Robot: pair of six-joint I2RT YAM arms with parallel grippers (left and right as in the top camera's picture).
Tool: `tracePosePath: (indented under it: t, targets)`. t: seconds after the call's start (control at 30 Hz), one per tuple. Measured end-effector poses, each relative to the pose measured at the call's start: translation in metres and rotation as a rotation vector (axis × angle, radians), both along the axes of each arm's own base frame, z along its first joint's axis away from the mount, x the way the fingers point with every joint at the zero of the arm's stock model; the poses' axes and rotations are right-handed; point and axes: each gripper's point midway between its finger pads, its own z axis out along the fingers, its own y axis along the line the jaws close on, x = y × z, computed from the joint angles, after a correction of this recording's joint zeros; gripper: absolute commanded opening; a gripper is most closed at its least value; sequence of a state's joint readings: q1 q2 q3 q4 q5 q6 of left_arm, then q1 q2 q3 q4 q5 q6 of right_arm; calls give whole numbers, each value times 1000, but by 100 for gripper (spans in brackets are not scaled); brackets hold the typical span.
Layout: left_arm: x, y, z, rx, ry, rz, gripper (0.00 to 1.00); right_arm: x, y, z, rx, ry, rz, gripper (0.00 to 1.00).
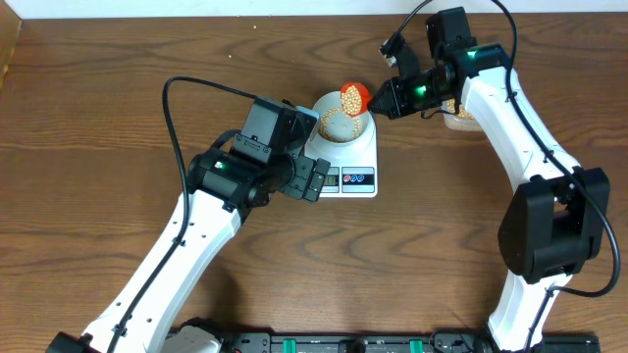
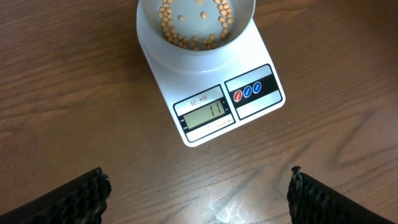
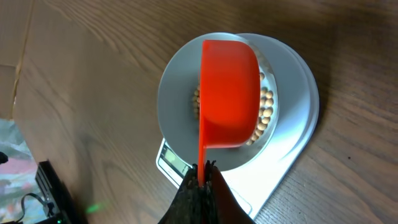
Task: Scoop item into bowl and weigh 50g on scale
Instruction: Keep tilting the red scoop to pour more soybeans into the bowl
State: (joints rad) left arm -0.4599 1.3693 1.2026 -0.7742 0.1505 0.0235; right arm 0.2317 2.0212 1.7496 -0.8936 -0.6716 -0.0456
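Note:
A pale bowl (image 1: 337, 126) stands on the white scale (image 1: 355, 162); tan beads (image 2: 186, 41) lie in it. The scale's display (image 2: 206, 112) reads 11. My right gripper (image 3: 203, 169) is shut on the handle of an orange scoop (image 3: 229, 93), held over the bowl (image 3: 173, 93) and turned so its underside faces the wrist camera. In the overhead view the scoop (image 1: 354, 96) holds beads at the bowl's far rim. My left gripper (image 2: 198, 193) is open and empty, over the wood just in front of the scale (image 2: 261, 109).
A clear tub of beads (image 1: 459, 118) sits behind the right arm, mostly hidden. A loose bead (image 1: 257, 27) lies near the table's far edge. Black equipment (image 3: 53, 186) stands at the left in the right wrist view.

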Motion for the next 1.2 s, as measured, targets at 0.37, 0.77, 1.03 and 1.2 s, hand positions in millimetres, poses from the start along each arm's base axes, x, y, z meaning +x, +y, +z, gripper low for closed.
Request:
tracePosePath:
  t: [0.37, 0.77, 1.03, 1.2]
  targets:
    - [0, 0, 0, 0, 0, 0, 94, -2, 5, -2, -29, -32, 39, 1]
    - [0, 0, 0, 0, 0, 0, 93, -5, 12, -10, -102, -54, 52, 1]
    - [0, 0, 0, 0, 0, 0, 93, -7, 15, -12, -123, -61, 58, 1]
    - [0, 0, 0, 0, 0, 0, 93, -7, 15, -12, -127, -62, 58, 1]
